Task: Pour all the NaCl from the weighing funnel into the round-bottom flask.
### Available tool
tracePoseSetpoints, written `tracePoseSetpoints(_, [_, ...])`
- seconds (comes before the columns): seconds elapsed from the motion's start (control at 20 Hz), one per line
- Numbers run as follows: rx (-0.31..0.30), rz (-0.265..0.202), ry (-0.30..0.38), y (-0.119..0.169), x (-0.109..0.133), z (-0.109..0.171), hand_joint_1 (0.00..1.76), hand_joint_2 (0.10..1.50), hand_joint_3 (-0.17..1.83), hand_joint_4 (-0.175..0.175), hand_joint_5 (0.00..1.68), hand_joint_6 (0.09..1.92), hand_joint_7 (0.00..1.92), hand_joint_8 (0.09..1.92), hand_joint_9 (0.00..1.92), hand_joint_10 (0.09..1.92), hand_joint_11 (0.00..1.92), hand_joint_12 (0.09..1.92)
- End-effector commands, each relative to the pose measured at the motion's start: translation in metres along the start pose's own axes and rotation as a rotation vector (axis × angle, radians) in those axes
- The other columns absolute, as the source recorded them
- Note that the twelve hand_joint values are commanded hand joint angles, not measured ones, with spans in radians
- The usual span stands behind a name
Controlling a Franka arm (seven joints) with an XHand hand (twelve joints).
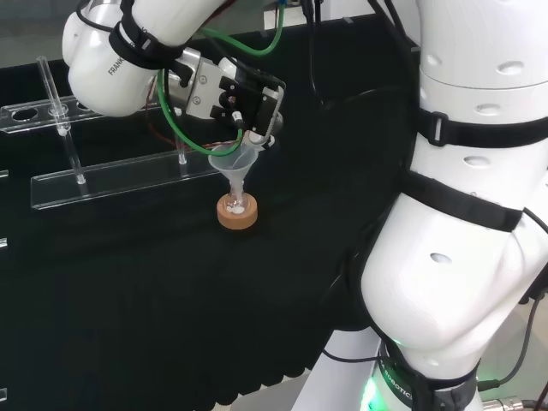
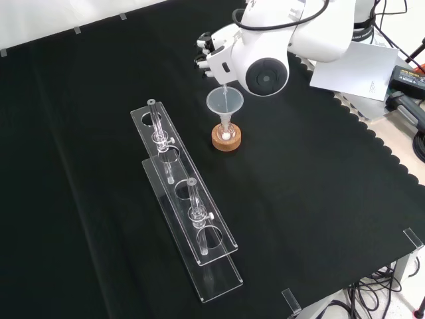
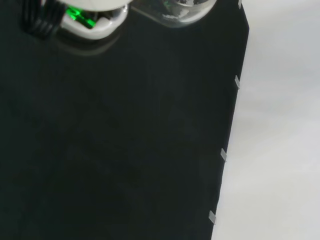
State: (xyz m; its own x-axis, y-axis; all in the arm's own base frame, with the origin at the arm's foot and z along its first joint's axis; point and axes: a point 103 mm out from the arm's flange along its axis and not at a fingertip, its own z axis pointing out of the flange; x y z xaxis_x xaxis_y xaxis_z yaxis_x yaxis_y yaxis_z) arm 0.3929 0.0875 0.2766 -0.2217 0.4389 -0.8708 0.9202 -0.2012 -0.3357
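A small round-bottom flask stands on a cork ring in the middle of the black cloth, with some white powder in its bulb. A clear conical funnel sits in its neck. My hand hovers just above the funnel's rim, fingers curled round a clear weighing funnel whose tip points down into the cone. From the front, the funnel and cork ring stand below my hand, which the arm's link partly hides. A clear glass piece shows close in the wrist view.
A long clear acrylic rack with glass tubes lies left of the flask in the front view; in the head view the rack stretches behind it. A white sheet lies at the cloth's far right edge.
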Motion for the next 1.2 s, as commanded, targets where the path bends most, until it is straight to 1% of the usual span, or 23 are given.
tracePoseSetpoints(0.05, [0.003, 0.006, -0.02, -0.0003, 0.0005, -0.0029, 1.11, 0.7, 0.6, 0.175, 1.25, 0.7, 0.82, 0.63, 1.33, 0.09, 1.19, 0.8])
tracePoseSetpoints(0.75, [0.001, 0.022, -0.071, -0.0022, 0.0027, -0.0064, 1.11, 0.7, 0.6, 0.175, 1.25, 0.69, 0.81, 0.63, 1.31, 0.09, 1.18, 0.8])
tracePoseSetpoints(1.0, [0.018, 0.029, -0.089, -0.0025, 0.0047, -0.0087, 1.11, 0.7, 0.6, 0.175, 1.25, 0.69, 0.81, 0.63, 1.31, 0.09, 1.18, 0.8])
tracePoseSetpoints(1.2, [0.019, 0.035, -0.121, -0.0032, 0.0061, -0.0112, 1.11, 0.7, 0.6, 0.175, 1.25, 0.69, 0.81, 0.63, 1.31, 0.09, 1.18, 0.8])
